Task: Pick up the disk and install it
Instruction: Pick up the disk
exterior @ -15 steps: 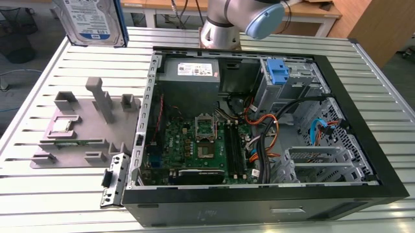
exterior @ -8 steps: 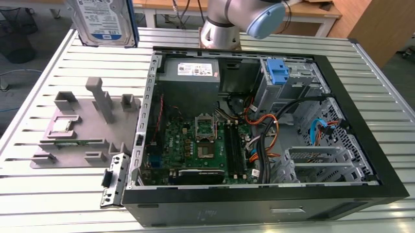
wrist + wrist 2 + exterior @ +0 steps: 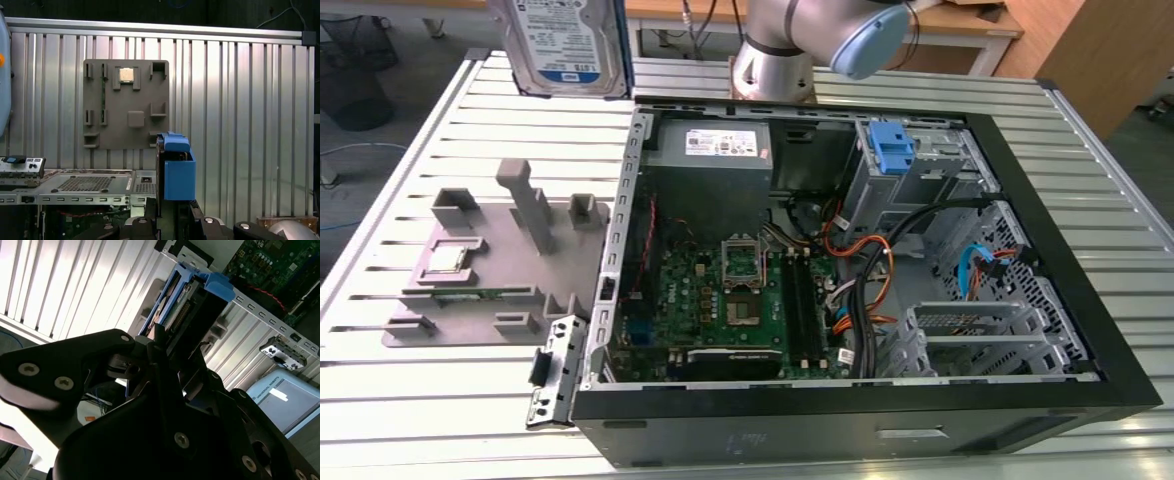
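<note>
Aloft in the exterior view, the disk (image 3: 563,45) hangs upright with its label showing above the slatted metal table (image 3: 454,400), and the robot arm (image 3: 787,45) is just to the exterior view's right of it. Below the carried drive lies a grey parts fixture (image 3: 494,300). Further toward the exterior view's right is the open computer case (image 3: 854,420), where a lone blue bracket (image 3: 890,150) stands in the drive bay near the grey power supply (image 3: 710,146).

In the second wrist view, the black gripper (image 3: 167,352) is clamped on the disk (image 3: 187,305), whose blue-railed end juts out beyond the fingers (image 3: 159,342). The motherboard (image 3: 280,265) lies past that end.

In the first wrist view, the disk (image 3: 177,172) shows its blue handle end rising straight out of the gripper (image 3: 172,220). The grey parts fixture (image 3: 125,130), carrying a square chip (image 3: 126,75), lies on the table beyond, and the case's metal frame (image 3: 75,187) sits just beside the gripper.
</note>
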